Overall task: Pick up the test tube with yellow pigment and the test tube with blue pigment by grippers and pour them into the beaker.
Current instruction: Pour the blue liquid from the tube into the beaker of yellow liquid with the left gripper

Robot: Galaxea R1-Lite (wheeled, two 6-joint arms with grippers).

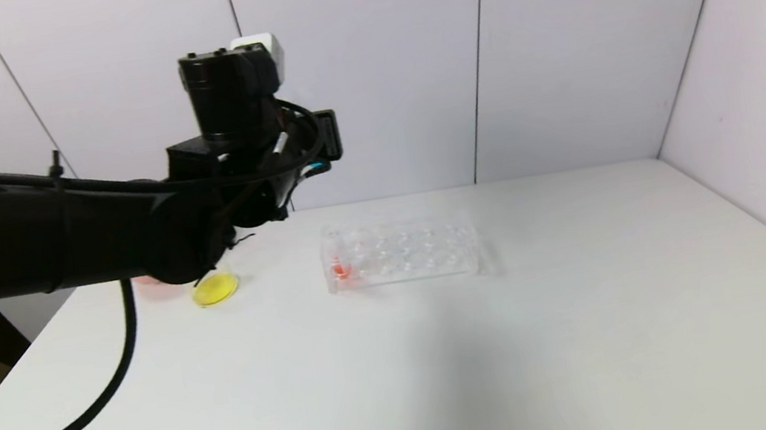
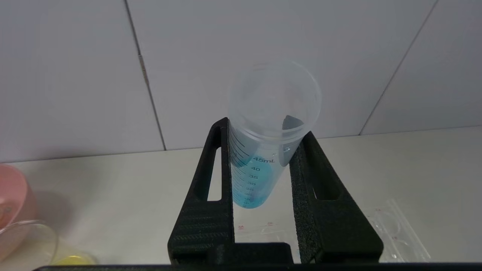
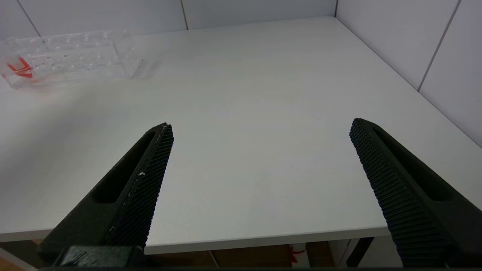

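Observation:
My left gripper (image 2: 264, 130) is shut on the test tube with blue pigment (image 2: 251, 177), a clear graduated tube with blue liquid pooled at its rounded bottom. In the head view the left arm (image 1: 130, 228) hangs above the table's far left and hides the tube. Below it stands the beaker (image 1: 215, 289), also seen in the left wrist view as the beaker (image 2: 28, 239), with yellow liquid at its bottom. The test tube with yellow pigment is out of view. My right gripper (image 3: 261, 125) is open and empty over the table's near edge.
A pink bowl (image 1: 152, 286) sits just behind the beaker. A clear rectangular tube rack (image 1: 399, 252) holds a red-liquid tube (image 1: 340, 267) at its left end. White walls close off the table (image 1: 521, 345) at the back and right.

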